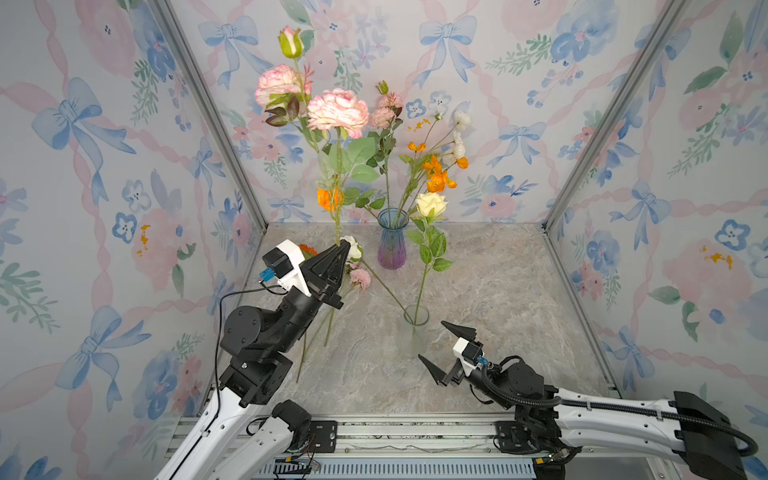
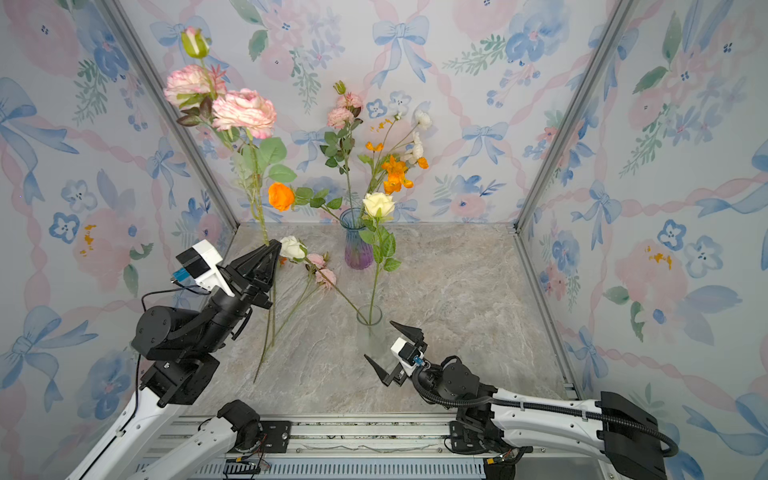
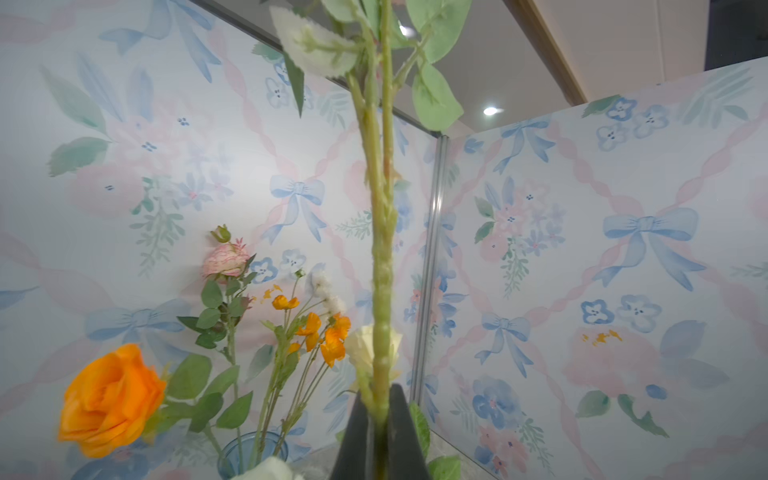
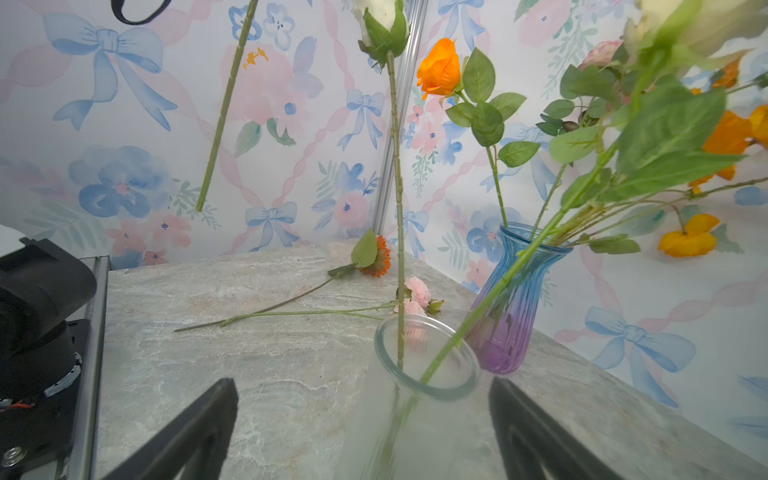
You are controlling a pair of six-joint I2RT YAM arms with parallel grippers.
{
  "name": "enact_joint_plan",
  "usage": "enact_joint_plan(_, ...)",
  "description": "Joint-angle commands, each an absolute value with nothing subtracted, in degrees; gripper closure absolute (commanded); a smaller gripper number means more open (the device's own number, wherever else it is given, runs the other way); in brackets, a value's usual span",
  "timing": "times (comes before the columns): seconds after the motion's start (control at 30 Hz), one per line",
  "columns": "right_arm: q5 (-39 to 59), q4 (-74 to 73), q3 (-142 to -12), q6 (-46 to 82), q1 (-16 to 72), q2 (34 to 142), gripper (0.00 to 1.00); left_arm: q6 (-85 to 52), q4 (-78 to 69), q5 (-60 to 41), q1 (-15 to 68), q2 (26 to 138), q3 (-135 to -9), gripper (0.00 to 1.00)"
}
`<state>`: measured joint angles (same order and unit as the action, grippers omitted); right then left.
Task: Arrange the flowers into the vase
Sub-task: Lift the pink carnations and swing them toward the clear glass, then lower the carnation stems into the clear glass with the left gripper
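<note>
**Upright stem in the left fingers, both vase mouths off to their right**

The pink-bloomed stem (image 3: 381,266) stands close to vertical, its pink blooms (image 1: 338,112) high above the counter (image 1: 498,311). Its cut end (image 4: 200,205) hangs free in the air below the grip. The left fingers (image 1: 332,266) are closed tight on the stem low down, so most of its length rises above them but a long bare tail hangs beneath.

In both top views the blue vase (image 1: 391,249) stands to the right of those fingers and slightly farther back. It already holds the orange rose, the poppies, some pink carnations and white blooms. The clear vase (image 4: 424,436) stands to the right too, but nearer the robot, with a cream rose and a white rose in it.

The right fingers (image 1: 461,331) are spread wide and hold nothing. The right wrist view shows the clear vase just ahead of them, between the two; whether they touch it cannot be told.

An orange sunflower (image 4: 376,259) and a pink carnation sprig (image 4: 415,291) lie flat on the counter, near the left arm.

The likely next move is for the left arm to carry the cut end rightward over a vase mouth, keep the stem upright and lower it.
</note>
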<state>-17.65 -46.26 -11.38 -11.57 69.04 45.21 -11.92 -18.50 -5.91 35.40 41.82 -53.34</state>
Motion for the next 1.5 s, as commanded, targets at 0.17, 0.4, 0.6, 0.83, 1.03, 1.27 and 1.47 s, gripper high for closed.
enact_joint_plan(0.17,-17.38,-41.51,-9.32,-8.42,63.62,39.05,0.03,-1.66,-21.73,-0.77,52.72,53.55,-60.64,1.00)
enact_joint_plan(0.4,-15.62,-41.14,-9.53,-7.47,62.93,39.55,0.03,1.24,-41.37,3.99,60.30,61.44,-57.10,1.00)
enact_joint_plan(0.6,-15.35,-40.78,-9.56,-7.33,62.83,39.28,0.03,2.75,-47.45,6.52,61.70,69.61,-60.80,1.00)
enact_joint_plan(0.83,-14.72,-40.78,-9.65,-7.16,62.81,39.54,0.03,2.27,-54.38,8.56,61.72,75.26,-61.59,1.00)
enact_joint_plan(1.03,-14.22,-40.72,-9.70,-6.95,62.84,39.55,0.03,1.78,-56.03,8.81,61.70,78.34,-63.61,1.00)
enact_joint_plan(1.27,-13.70,-40.78,-9.99,-6.90,62.76,40.25,0.03,2.68,-56.29,8.98,61.68,80.40,-66.43,1.00)
enact_joint_plan(1.47,-13.66,-40.78,-10.02,-7.03,62.84,40.78,0.03,3.56,-56.74,7.42,61.39,81.61,-65.81,1.00)
